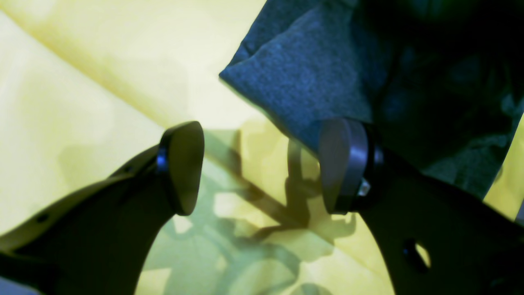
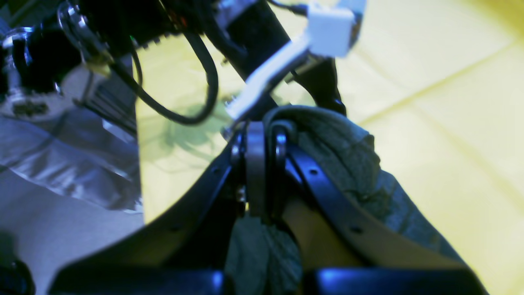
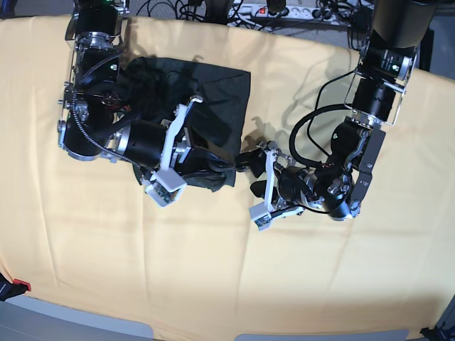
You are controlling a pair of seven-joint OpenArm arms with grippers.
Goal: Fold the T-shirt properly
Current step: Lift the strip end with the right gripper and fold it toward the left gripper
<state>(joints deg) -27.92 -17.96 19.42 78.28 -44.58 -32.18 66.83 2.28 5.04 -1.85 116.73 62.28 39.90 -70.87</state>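
Note:
The dark heathered T-shirt (image 3: 213, 89) lies crumpled on the yellow cloth at the back left of centre. My right gripper (image 2: 262, 164) is shut on a bunched fold of the T-shirt (image 2: 348, 155), which drapes over its fingers; in the base view that right gripper (image 3: 222, 169) sits at the shirt's near right edge. My left gripper (image 1: 264, 168) hovers open well above the yellow cloth, with nothing between its pads. A corner of the T-shirt (image 1: 303, 73) lies right beside its right finger (image 1: 348, 164). The base view shows the left gripper (image 3: 252, 174) just right of the shirt's edge.
The pale yellow cloth (image 3: 213, 270) covers the whole table, with creases across it. A power strip (image 3: 277, 11) and cables run along the back edge. Both arm bases stand at the back corners. The grey table edge (image 3: 71, 323) shows at the front left.

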